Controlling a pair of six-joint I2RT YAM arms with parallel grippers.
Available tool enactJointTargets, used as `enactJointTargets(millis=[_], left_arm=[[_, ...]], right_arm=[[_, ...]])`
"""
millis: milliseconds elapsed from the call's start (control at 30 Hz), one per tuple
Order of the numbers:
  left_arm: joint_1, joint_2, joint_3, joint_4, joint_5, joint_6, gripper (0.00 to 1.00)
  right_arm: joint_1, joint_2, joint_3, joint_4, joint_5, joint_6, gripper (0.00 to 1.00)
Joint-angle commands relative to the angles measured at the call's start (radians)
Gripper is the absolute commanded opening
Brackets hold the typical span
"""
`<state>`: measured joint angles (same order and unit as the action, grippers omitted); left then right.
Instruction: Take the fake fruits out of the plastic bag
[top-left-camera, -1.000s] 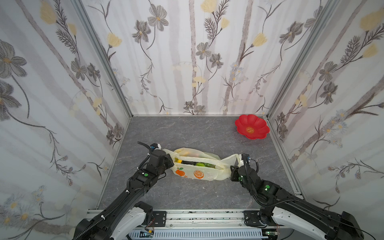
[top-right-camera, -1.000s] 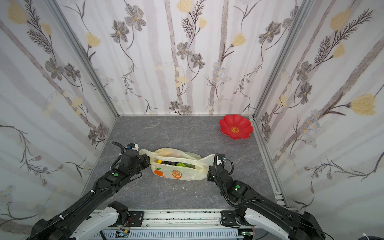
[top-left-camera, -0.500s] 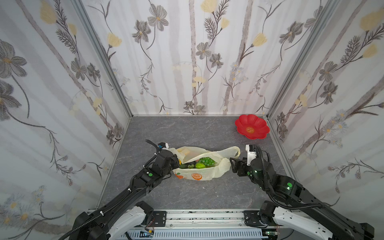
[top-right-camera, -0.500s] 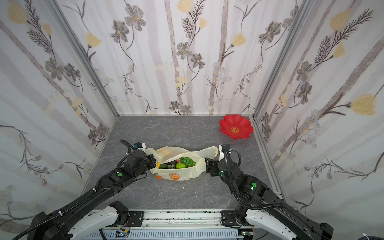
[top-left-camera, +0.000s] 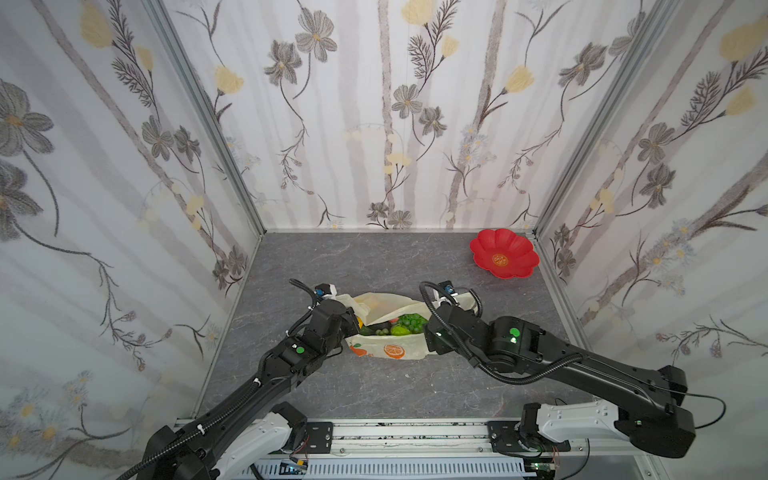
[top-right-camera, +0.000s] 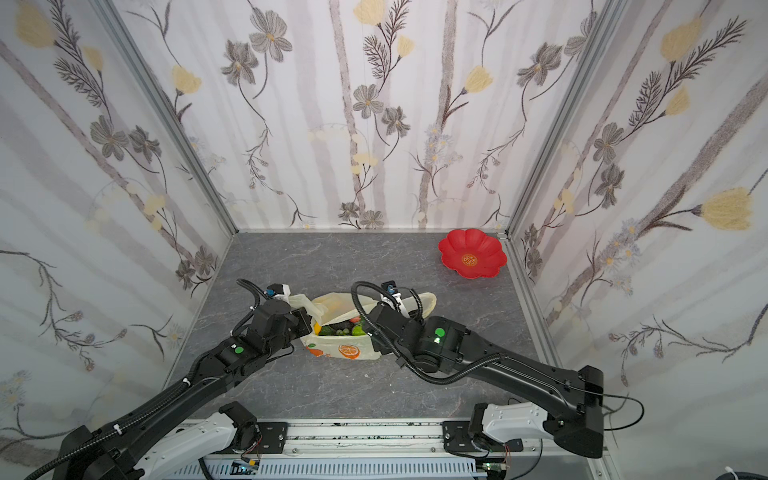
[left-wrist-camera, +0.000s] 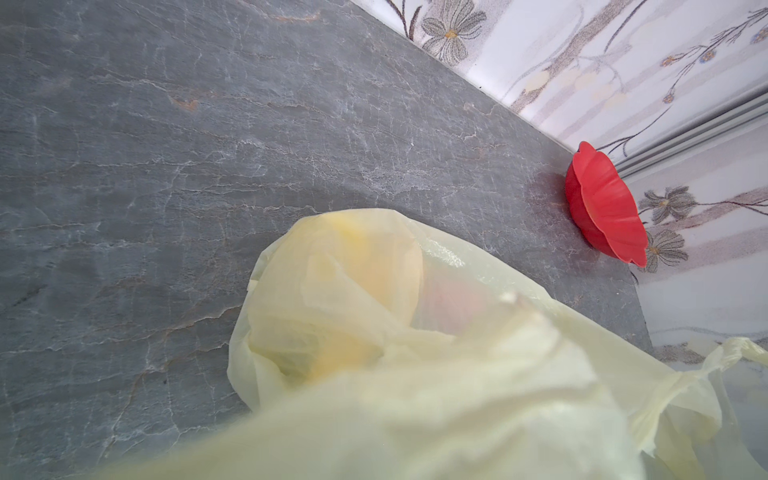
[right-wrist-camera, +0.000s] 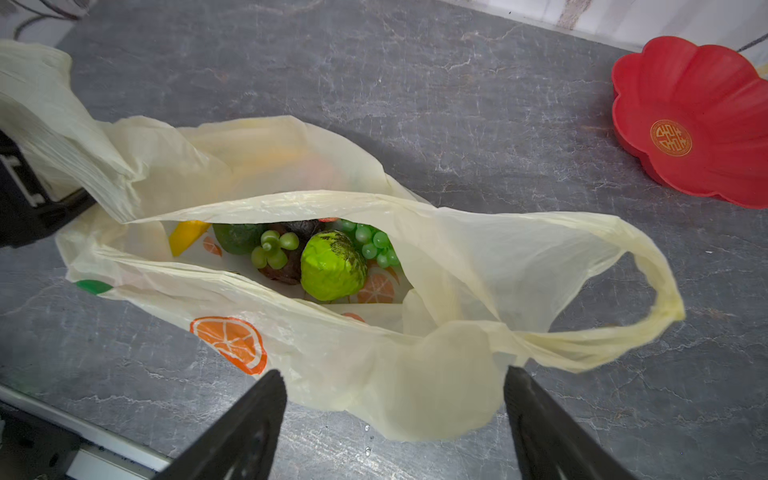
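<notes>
Right wrist: plastic bag (right-wrist-camera: 478, 257), orange-slice print (right-wrist-camera: 228, 343)

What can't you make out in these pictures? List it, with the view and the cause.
- Left hand fingertips: both top views, behind its wrist; left wrist view, blurred plastic bag covers them.
- Yellow fruit: right wrist view, only one end shows under the bag's flap.
- Fruits beneath that flap: tinted shapes only.

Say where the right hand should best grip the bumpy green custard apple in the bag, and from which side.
Probably across the rounded middle of the custard apple, coming down through the open mouth of the plastic bag. It lies uppermost among the fruits, while the bag's film walls off other sides. The open right hand is outside the bag; the left hand is shut on a handle.
</notes>
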<state>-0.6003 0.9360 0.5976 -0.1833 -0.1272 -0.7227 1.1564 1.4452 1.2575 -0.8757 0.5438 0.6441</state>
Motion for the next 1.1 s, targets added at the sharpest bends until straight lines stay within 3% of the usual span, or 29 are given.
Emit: enactJointTargets(millis=[0,400,600,667,733,833,1000,1067], left_arm=[[-0.002,-0.004,0.007,0.018,-0.012,-0.005,0.0],[-0.001,-0.028,-0.02,0.019,-0.009,-0.01,0.0],[-0.002,-0.036,-0.027,0.018,-0.012,-0.008,0.0],[0.0,-0.035,-0.027,0.018,-0.017,-0.005,0.0],[0.007,-0.029,-0.03,0.018,-0.018,0.002,0.0],[0.069,-0.03,-0.041,0.021,0.03,0.024,0.0],[0.264,-0.05,-0.077,0.037,0.172,0.063,0.0],[0.321,-0.016,-0.087,0.069,0.258,0.051,0.0]], right_arm=[[-0.029,0.106,0.041,-0.026,-0.002,-0.032,0.84],[-0.154,0.374,0.014,-0.002,0.045,-0.08,0.89],[-0.212,0.452,-0.023,0.071,0.06,-0.094,0.79],[-0.235,0.46,-0.021,0.093,0.083,-0.098,0.67],[-0.261,0.447,-0.022,0.132,0.078,-0.112,0.46],[-0.321,0.376,-0.051,0.232,-0.001,-0.152,0.21],[-0.517,0.182,-0.188,0.522,-0.348,-0.205,0.0],[-0.598,0.156,-0.227,0.615,-0.51,-0.195,0.0]])
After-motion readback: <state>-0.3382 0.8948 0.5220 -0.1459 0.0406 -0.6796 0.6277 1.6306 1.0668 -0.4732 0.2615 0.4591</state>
